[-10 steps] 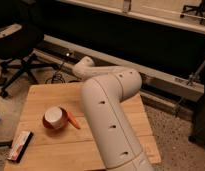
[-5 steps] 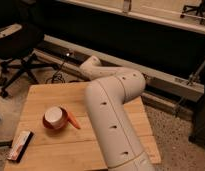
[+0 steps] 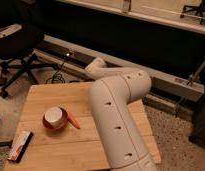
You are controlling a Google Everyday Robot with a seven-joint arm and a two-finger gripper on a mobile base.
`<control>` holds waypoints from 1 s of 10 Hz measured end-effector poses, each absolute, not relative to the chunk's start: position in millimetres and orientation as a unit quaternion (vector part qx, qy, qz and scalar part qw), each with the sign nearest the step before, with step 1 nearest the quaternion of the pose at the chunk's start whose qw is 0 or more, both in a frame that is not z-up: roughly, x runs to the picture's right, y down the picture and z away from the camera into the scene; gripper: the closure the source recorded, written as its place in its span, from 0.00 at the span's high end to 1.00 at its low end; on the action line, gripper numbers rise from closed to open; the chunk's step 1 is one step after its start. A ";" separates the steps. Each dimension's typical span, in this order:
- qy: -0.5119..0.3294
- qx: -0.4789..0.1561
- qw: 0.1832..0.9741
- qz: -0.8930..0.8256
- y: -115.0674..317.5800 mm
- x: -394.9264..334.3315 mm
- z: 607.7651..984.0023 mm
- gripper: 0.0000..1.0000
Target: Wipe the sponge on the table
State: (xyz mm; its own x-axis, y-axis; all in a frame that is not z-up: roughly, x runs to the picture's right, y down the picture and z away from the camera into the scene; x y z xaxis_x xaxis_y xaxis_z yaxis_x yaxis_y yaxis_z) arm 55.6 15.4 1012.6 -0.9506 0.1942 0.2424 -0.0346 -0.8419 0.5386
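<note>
The table [image 3: 56, 97] is a low top of pale wooden planks filling the lower left of the camera view. The sponge is out of view. My white arm [image 3: 116, 120] rises from the bottom edge, bends at an elbow [image 3: 133, 82] past the table's far side, and runs left to a rounded end [image 3: 95, 67] over the table's far edge. The gripper is hidden behind or below that end, and no fingers show.
A white cup on a red base [image 3: 55, 118] stands on the table's left half with an orange carrot-like piece [image 3: 73, 120] beside it. A flat packet [image 3: 20, 145] lies at the front left corner. An office chair [image 3: 18, 55] stands at far left. A metal rail [image 3: 171, 82] runs behind.
The arm's far end has slid slightly to the right along the table's far edge. The cup, the orange piece and the packet have not moved.
</note>
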 end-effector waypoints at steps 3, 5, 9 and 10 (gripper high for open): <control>0.283 0.160 0.041 0.945 30.2 78.4 1005.2 0.20; 0.291 0.168 0.027 0.941 43.6 94.0 998.3 0.20; 0.304 0.171 0.008 0.937 63.7 110.4 982.8 0.20; 0.307 0.170 0.007 0.936 68.0 112.1 979.2 0.20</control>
